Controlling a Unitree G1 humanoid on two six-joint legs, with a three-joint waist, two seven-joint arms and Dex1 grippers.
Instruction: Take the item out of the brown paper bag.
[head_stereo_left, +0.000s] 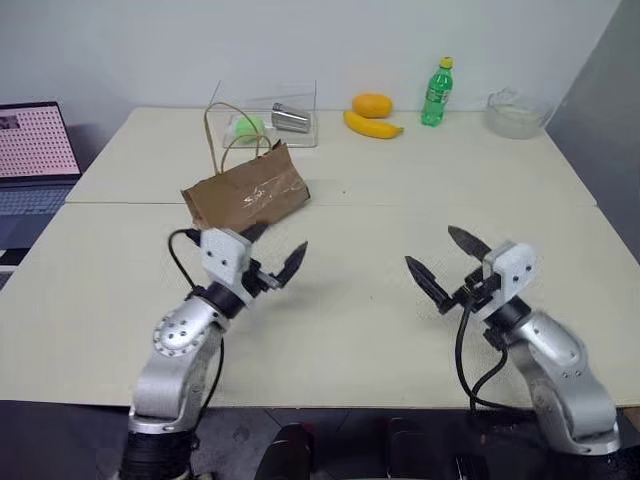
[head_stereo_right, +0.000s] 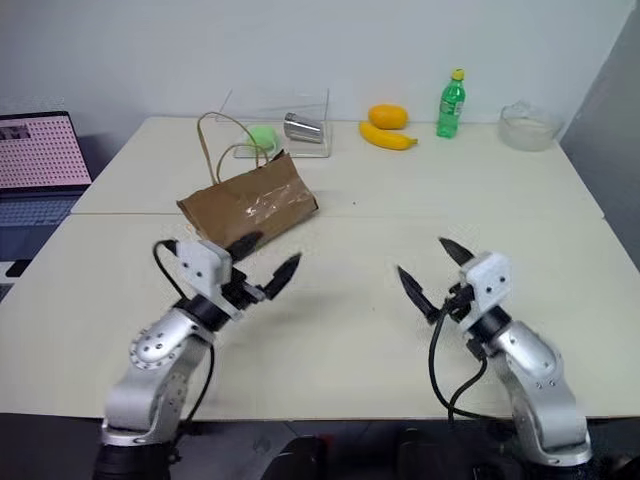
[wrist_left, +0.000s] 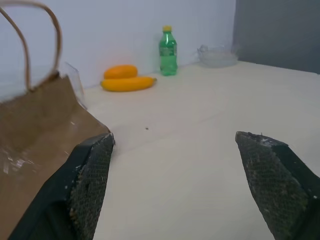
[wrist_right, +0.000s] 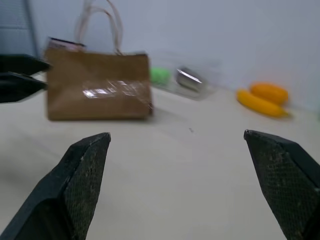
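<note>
Bag (head_stereo_left: 246, 195) just beyond left hand (head_stereo_left: 270, 257)

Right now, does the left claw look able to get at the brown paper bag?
Probably yes. The left claw is open, just in front of the brown paper bag, and nothing stands between them on the table.
</note>
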